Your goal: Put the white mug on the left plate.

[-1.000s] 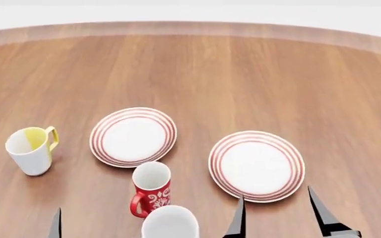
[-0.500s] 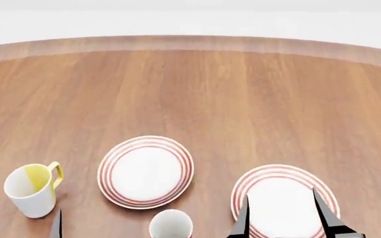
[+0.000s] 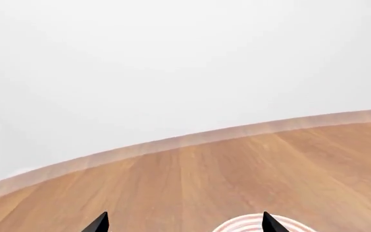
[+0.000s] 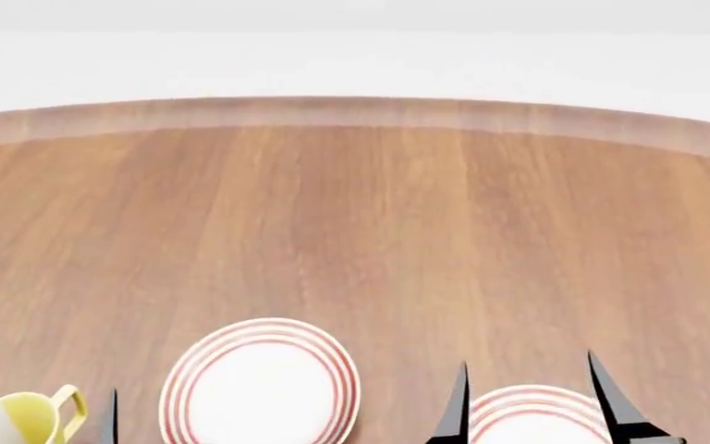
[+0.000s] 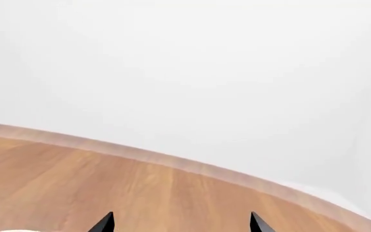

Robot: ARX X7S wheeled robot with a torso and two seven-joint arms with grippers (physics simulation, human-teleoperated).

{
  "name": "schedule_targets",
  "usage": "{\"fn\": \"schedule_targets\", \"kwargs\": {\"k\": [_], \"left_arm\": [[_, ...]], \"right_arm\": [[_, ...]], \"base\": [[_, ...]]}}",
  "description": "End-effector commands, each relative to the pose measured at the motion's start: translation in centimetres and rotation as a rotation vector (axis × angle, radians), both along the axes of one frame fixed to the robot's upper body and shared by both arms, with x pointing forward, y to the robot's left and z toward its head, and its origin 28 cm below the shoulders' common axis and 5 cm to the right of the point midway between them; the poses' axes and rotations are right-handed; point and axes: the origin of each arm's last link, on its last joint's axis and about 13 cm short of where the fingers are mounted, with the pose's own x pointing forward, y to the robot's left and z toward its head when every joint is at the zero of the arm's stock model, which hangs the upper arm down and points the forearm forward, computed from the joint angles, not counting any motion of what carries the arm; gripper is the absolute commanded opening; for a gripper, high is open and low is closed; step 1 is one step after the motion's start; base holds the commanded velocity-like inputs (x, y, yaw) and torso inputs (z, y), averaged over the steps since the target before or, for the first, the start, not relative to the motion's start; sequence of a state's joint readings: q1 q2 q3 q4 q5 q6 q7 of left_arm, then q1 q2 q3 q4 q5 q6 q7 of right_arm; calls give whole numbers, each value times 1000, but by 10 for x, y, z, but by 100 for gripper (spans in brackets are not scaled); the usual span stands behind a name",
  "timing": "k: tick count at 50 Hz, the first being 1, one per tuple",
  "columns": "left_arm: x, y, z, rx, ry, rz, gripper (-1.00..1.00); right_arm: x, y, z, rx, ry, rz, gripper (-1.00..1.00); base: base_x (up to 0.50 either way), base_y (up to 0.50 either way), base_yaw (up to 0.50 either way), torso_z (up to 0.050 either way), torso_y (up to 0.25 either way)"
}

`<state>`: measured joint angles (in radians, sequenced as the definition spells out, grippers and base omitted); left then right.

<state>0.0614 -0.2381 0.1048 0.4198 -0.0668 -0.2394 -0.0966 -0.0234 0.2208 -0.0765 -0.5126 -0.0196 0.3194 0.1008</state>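
Note:
The white mug is out of view in all three views. The left plate, white with red rings, lies near the bottom of the head view; its rim also shows in the left wrist view behind one fingertip. My left gripper is open at the bottom left, left of that plate, with nothing between its fingers. My right gripper is open over the far rim of the right plate, and holds nothing.
A small white mug with yellow inside and handle stands at the bottom left, between the left fingertips in the picture. The round wooden table stretches far ahead to its curved edge, with a white background beyond.
The head view has tilted upward, so the plates and yellow mug slid down the picture. The red mug and the white mug's rim dropped out at the bottom edge. Both grippers stay open.

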Motion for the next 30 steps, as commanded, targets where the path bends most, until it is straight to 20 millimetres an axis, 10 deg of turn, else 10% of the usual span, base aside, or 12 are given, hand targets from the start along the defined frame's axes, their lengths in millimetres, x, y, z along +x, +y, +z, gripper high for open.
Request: {"fn": "schedule_targets", "kwargs": {"k": [1, 30], "left_arm": [[0, 0, -1, -2, 0, 1, 100], [-61, 31, -13, 143, -56, -149, 100]], "right_arm": [[0, 0, -1, 0, -9, -14, 100], [1, -1, -10, 5, -3, -16, 100]], "base": [[0, 0, 0, 0, 0], [0, 0, 0, 0, 0]]}}
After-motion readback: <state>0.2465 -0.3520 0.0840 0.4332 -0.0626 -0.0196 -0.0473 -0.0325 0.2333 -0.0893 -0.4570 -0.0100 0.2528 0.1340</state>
